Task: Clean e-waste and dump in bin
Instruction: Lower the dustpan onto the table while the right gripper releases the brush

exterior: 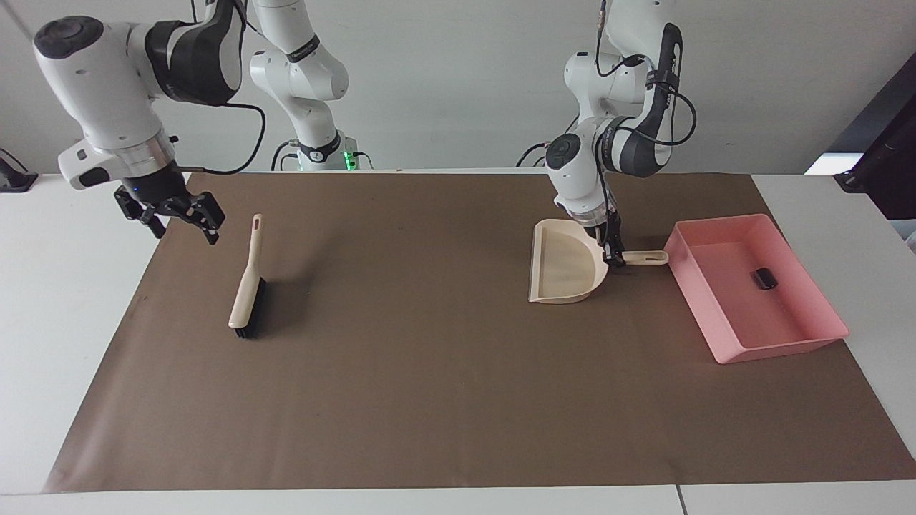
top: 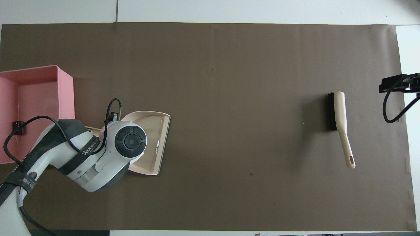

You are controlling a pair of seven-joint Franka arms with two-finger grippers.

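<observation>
Facing view: the e-waste (exterior: 764, 278) lies in the bin (exterior: 780, 349) at right. The left gripper (exterior: 614, 258) sits low at the dustpan (exterior: 565, 272) handle, grip unclear. The right gripper (exterior: 175, 217), upper left, hangs spread, empty, off to the side of the brush (exterior: 247, 286).

Overhead view: the left arm hides its gripper; the e-waste (top: 18, 127) shows at the frame's left edge.

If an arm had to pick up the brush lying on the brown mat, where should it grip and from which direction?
Probably the slim beige handle of the brush, taken from straight above. The brush lies flat, its handle end pointing toward the robots and its black bristles along one side of the head, so a pincer could close across the bare narrow handle.
</observation>
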